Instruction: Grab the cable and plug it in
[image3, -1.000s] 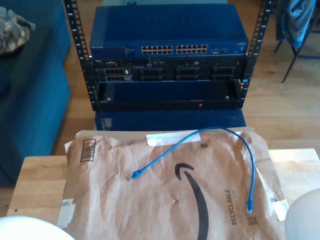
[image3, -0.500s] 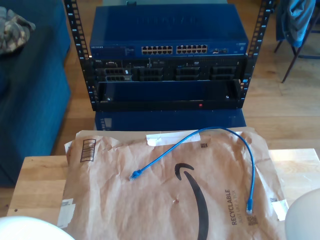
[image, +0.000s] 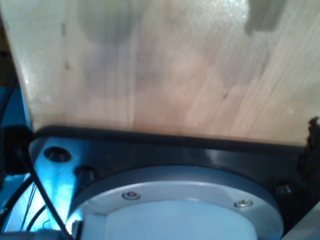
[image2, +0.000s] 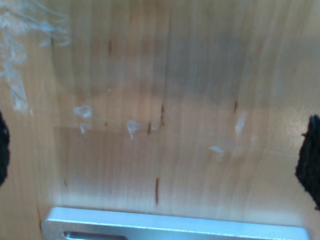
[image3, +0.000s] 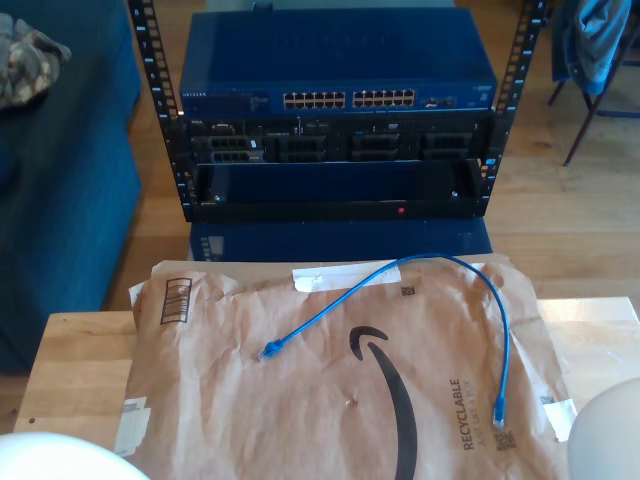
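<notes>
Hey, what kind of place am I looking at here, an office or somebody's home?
Probably a home or small-office networking corner: a rack holding a blue network switch, a wooden table with a blue cable on brown paper packaging, and wood flooring.

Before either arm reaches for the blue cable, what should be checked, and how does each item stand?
1. Cable free and unplugged, lying in an arc on the brown paper mailer: ok.
2. Both plug ends visible, one toward the exterior view's left, one toward its right: ok.
3. Switch ports in the rack uncovered: ok.
4. Nothing resting on the cable: ok.
5. My first gripper and my second gripper open: ok.
</notes>
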